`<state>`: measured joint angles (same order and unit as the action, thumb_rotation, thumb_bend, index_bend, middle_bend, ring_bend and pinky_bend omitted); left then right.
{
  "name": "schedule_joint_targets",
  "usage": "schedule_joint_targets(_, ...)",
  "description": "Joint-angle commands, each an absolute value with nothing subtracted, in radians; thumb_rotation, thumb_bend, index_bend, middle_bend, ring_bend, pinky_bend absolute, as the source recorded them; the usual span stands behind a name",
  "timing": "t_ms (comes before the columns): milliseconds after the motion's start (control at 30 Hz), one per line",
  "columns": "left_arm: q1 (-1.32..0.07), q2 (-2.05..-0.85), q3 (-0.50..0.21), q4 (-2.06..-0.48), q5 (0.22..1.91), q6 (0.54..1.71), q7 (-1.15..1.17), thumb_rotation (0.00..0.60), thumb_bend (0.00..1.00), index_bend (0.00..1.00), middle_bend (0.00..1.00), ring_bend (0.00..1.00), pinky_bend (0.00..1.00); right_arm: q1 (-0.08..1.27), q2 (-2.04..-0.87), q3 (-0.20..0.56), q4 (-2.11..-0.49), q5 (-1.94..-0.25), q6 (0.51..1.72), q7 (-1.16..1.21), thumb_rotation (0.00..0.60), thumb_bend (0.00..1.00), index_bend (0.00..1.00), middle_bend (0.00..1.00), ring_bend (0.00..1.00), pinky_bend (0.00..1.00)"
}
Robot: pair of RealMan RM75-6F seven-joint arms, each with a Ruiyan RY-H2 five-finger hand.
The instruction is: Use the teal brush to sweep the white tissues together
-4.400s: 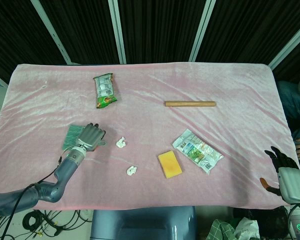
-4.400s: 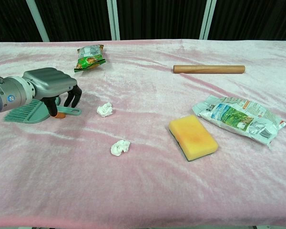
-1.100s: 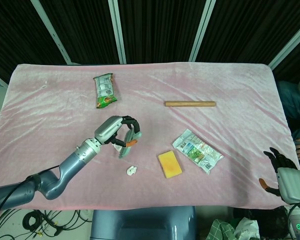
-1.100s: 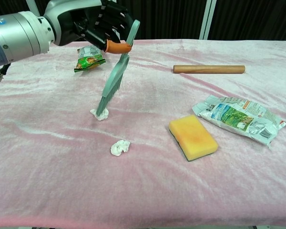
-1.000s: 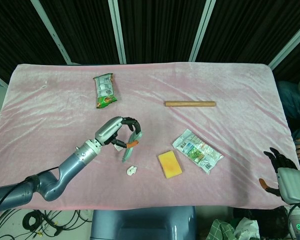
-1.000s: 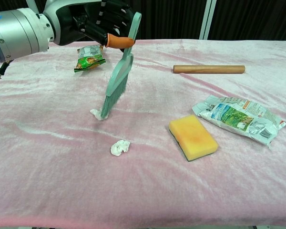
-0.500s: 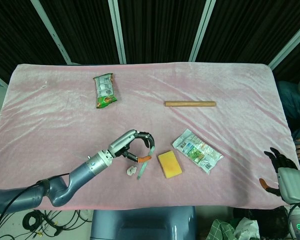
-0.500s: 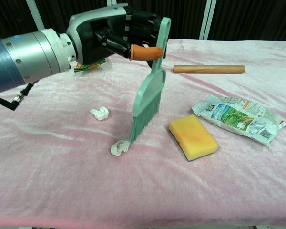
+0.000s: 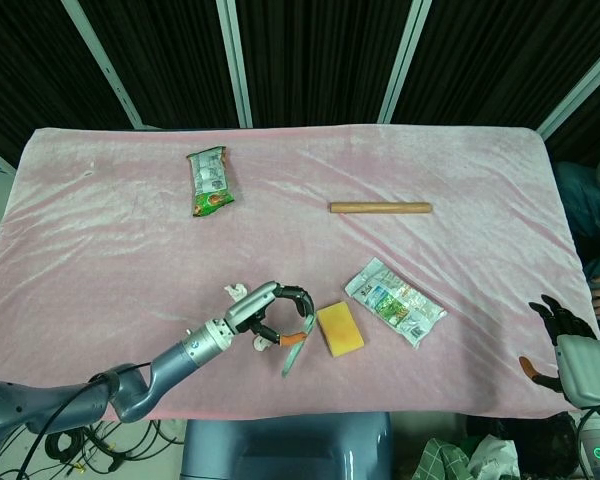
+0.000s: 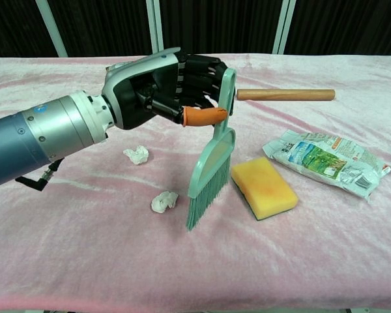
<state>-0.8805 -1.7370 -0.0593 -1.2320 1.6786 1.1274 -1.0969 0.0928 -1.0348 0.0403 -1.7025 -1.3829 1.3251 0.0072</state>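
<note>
My left hand [image 10: 173,85] grips the handle of the teal brush [image 10: 212,160], thumb pressed on it, and holds it upright with the bristles [image 10: 199,203] down just above the pink cloth. The bristles are just right of the nearer white tissue [image 10: 164,201], between it and the sponge. The farther tissue [image 10: 137,154] lies behind and to the left, apart from the first. In the head view the left hand [image 9: 270,309] covers a small part of the nearer tissue [image 9: 262,344], with the other tissue [image 9: 238,291] beside the wrist. My right hand [image 9: 568,340] hangs off the table's right corner, fingers apart, holding nothing.
A yellow sponge [image 10: 264,187] lies right beside the brush. A printed snack packet [image 10: 326,161] sits further right and a wooden rolling pin [image 10: 285,94] at the back. A green snack bag [image 9: 209,181] lies at the back left. The pink cloth's front edge [image 9: 380,408] is close.
The left hand picked the brush up from the left side, swept at the farther tissue, then carried it right and nearer. The bristles are now just past the nearer tissue.
</note>
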Motion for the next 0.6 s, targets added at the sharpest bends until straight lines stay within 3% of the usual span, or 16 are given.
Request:
schedule_joint_targets(33,-0.853,-1.775,-0.033,-1.171,1.7,1.182,-1.075,0.6,0.44,0.72,0.71,0.38,0.45,0.093,-1.035,0.04,-1.703,-1.383,1.324,0.006,0.6,0.2,0.16,0.07,0.14,0.19)
schedule_joint_targets(367,-0.811,-1.875,0.025,-0.994,1.746,1.282,-1.087,0.6,0.44,0.72,0.71,0.38,0.45,0.093,-1.033,0.04,-1.706,-1.38,1.322,0.013,0.6,0.2,0.16,0.07,0.14,0.19)
schedule_joint_targets(600,-0.795,-1.88,0.072,-0.927,1.762,1.304,-1.197,0.6,0.44,0.72,0.71,0.39,0.46,0.093,-1.03,0.04,-1.706,-1.378,1.32,0.021,0.6,0.2,0.16,0.07,0.14,0.2)
